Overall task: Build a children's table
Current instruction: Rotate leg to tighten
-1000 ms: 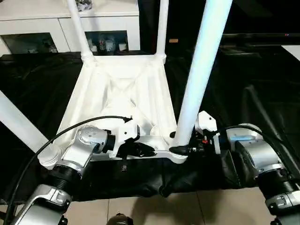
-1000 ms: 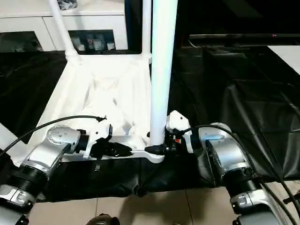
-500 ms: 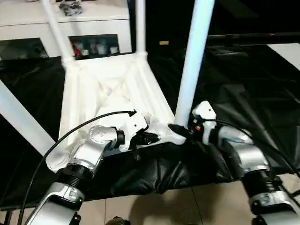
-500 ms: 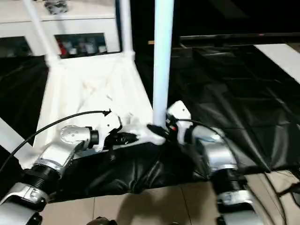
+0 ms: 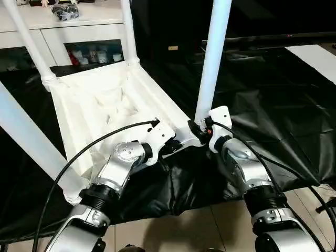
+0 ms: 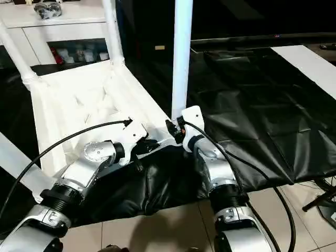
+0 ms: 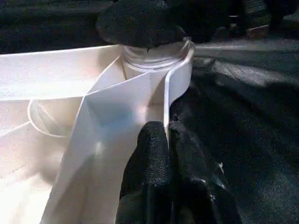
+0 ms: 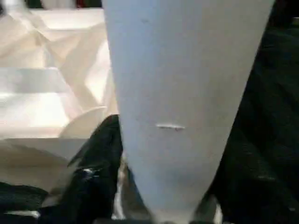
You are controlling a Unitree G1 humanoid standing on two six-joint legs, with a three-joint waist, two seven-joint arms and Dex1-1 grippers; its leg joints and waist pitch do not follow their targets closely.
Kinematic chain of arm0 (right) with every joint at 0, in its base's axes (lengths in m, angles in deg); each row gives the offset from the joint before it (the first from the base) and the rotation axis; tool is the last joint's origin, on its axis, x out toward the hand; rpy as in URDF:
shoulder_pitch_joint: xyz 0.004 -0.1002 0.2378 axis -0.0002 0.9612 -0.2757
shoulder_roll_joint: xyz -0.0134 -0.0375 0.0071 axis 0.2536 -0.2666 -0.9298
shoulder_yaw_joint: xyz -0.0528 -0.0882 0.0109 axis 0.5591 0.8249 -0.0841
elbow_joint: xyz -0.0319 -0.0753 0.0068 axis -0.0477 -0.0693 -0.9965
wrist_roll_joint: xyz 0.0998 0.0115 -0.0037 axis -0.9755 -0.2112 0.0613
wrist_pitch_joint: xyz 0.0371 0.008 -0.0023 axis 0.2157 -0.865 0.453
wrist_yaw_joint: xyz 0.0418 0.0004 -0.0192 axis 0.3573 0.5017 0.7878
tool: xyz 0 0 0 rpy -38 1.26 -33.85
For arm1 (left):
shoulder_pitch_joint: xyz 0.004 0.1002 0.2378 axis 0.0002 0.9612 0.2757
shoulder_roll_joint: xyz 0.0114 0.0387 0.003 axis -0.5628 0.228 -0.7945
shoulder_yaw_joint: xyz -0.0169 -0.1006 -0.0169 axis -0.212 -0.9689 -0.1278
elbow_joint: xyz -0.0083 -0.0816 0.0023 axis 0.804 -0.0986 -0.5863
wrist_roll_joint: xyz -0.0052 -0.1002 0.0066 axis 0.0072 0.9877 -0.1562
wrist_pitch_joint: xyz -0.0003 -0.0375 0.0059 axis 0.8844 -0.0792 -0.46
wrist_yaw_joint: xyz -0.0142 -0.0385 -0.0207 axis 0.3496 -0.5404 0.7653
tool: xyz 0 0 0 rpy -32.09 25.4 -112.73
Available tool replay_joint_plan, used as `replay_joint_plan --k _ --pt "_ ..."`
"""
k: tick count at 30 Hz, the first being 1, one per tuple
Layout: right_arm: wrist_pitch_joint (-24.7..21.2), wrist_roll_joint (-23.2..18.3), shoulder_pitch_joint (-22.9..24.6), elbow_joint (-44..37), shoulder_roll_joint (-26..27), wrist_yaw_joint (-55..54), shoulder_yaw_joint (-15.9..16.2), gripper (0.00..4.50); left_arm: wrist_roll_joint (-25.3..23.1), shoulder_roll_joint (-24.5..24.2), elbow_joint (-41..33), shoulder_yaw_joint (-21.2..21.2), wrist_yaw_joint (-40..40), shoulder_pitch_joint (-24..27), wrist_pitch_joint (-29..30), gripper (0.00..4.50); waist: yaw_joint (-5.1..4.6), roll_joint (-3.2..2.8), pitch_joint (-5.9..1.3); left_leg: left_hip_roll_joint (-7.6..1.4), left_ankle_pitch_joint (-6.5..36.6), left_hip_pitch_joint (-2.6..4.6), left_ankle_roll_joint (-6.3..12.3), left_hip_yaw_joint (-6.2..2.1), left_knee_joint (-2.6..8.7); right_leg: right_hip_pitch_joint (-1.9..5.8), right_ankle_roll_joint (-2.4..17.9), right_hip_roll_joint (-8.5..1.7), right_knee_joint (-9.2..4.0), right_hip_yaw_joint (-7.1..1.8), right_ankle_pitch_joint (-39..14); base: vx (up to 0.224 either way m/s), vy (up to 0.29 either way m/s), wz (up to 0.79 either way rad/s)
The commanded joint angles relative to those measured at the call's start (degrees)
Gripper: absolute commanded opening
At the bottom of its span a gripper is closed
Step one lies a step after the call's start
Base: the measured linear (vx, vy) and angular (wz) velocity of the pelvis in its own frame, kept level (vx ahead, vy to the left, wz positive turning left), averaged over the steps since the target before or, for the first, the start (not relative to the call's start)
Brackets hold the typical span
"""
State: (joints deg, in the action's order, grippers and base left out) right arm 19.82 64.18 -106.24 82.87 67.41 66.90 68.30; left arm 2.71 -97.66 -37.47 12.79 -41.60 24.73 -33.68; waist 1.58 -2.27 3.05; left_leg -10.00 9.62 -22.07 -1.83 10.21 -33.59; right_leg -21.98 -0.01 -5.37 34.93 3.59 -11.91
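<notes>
the white plastic tabletop [image 5: 113, 102] lies upside down, ribbed underside up, on a black sheet [image 5: 273, 121] spread over a table, in front of a white cabinet [image 5: 79, 31]. four white tube legs stand in its round corner sockets. taking the tabletop as the landmark: two legs rise from its far corners, one [image 5: 29, 44] at the far left and one [image 5: 128, 34] at the far right; a third leg [image 5: 31, 144] leans out from its near left corner; the fourth leg [image 5: 212, 58] stands upright in its near right corner socket [image 7: 156, 56].

the left gripper [image 7: 167, 140] sits at the tabletop's near edge, just left of that near right corner, its two black fingers [image 7: 149, 163] pressed together on the thin white rim there.

the right gripper [image 5: 198, 127] is at the near right corner, at the foot of the fourth leg, where the leg meets the socket. a black finger [image 8: 96, 158] lies beside the leg's base; whether the gripper is clamped on the leg or standing loose around it cannot be told.
</notes>
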Motion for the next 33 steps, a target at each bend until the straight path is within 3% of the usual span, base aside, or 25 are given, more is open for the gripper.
replay_joint_plan --k 1,6,7,9,11,15,16,20,22,25,27,32,33 --pt "0.1 -1.7 1.3 -1.7 0.3 10.9 6.3 3.08 2.8 0.4 -3.4 1.8 -4.4 -0.8 -3.8 0.0 0.31 0.45 -3.31 -3.01 21.2 1.08 0.02 -1.29 4.78 1.34 10.6 -3.48 -5.49 -2.57 -17.4 0.0 0.0 0.0" --pt "-0.3 -2.5 2.3 -3.8 -4.5 19.0 7.3 3.5 4.5 -2.2 -5.0 1.8 -9.6 0.2 -4.9 0.0 0.44 0.4 -3.55 -3.15 17.1 0.86 1.73 -1.06 4.5 1.58 12.7 -3.38 -4.84 -2.54 -12.0 0.0 0.0 0.0" --pt "-0.8 -3.0 2.5 -4.5 -5.8 21.4 7.5 3.61 4.9 -2.8 -5.2 1.7 -10.8 0.3 -4.9 0.0 0.68 0.33 -3.88 -3.13 14.2 0.75 2.57 -0.96 4.17 1.93 14.0 -3.31 -4.31 -2.48 -7.9 0.0 0.0 0.0" --pt "-1.9 -4.0 3.2 -6.2 -9.0 27.6 8.2 3.61 5.9 -4.2 -5.8 1.3 -13.5 0.5 -5.1 0.0 0.88 0.27 -3.97 -3.14 12.4 0.79 3.48 -0.82 3.93 1.96 14.9 -3.09 -3.96 -2.39 -4.6 0.0 0.0 0.0" --pt "-2.5 -4.5 3.8 -7.6 -12.1 33.4 9.3 3.93 6.9 -5.5 -6.2 0.9 -16.4 0.7 -5.5 0.0 1.38 0.25 -4.06 -3.24 9.9 0.57 5.2 -0.69 3.62 2.17 15.9 -2.96 -3.39 -2.17 -0.2 0.0 0.0 0.0" --pt "-3.4 -5.6 4.4 -9.4 -15.4 40.8 10.7 4.12 8.5 -7.4 -6.7 0.8 -20.4 1.1 -5.7 0.0 2.1 0.38 -4.1 -3.35 9.5 0.67 5.94 -0.52 3.44 2.12 16.6 -3.11 -3.21 -2.14 -0.2 0.0 0.0 0.0" --pt "-3.4 -5.9 4.4 -9.6 -15.9 41.8 10.9 3.81 8.7 -7.6 -6.8 0.8 -21.0 1.1 -5.9 0.0 2.16 0.32 -4.07 -3.45 10.1 0.74 5.9 -0.51 3.49 1.99 16.7 -3.13 -3.28 -2.15 -1.2 0.0 0.0 0.0" --pt "-4.0 -6.5 3.9 -9.6 -17.6 46.4 12.1 3.73 9.5 -9.5 -7.1 1.1 -24.3 1.3 -5.8 0.0 2.56 0.44 -3.93 -3.49 12.2 0.85 4.49 -0.46 3.6 1.76 16.3 -3.18 -3.53 -2.21 -5.2 0.0 0.0 0.0" --pt "-4.6 -6.6 3.8 -9.7 -18.1 47.8 12.6 3.33 9.7 -9.9 -7.1 1.1 -25.0 1.3 -5.8 0.0 2.72 0.42 -3.9 -3.55 12.3 0.85 4.24 -0.45 3.65 1.7 15.9 -3.23 -3.59 -2.27 -5.8 0.0 0.0 0.0" --pt "-5.8 -6.4 4.0 -10.2 -19.6 50.8 14.1 3.25 9.9 -10.9 -6.6 1.1 -26.7 1.2 -6.2 0.0 3.33 0.41 -4.02 -3.54 11.4 0.98 4.2 -0.38 3.5 1.62 15.7 -3.18 -3.47 -2.29 -4.9 0.0 0.0 0.0" --pt "-6.0 -6.4 4.0 -10.3 -19.7 51.1 14.2 2.91 9.9 -11.0 -6.4 1.1 -26.8 1.2 -6.3 0.0 3.42 0.46 -4.03 -3.53 11.0 0.91 4.25 -0.39 3.49 1.65 15.7 -3.22 -3.36 -2.3 -4.3 0.0 0.0 0.0" --pt "-5.9 -6.2 4.0 -10.1 -20.4 52.2 14.7 2.79 10.2 -11.3 -6.0 0.9 -27.5 1.0 -6.3 0.0 3.52 0.47 -4.18 -3.48 9.8 0.8 4.47 -0.39 3.33 1.75 15.9 -3.23 -3.2 -2.19 -3.4 0.0 0.0 0.0" --pt "-5.9 -6.2 4.0 -10.1 -20.5 52.2 14.7 2.51 10.2 -11.3 -6.0 0.9 -27.5 1.0 -6.3 0.0 3.53 0.5 -4.2 -3.48 9.8 0.82 4.47 -0.4 3.32 1.76 15.9 -3.22 -3.16 -2.18 -3.3 0.0 0.0 0.0"
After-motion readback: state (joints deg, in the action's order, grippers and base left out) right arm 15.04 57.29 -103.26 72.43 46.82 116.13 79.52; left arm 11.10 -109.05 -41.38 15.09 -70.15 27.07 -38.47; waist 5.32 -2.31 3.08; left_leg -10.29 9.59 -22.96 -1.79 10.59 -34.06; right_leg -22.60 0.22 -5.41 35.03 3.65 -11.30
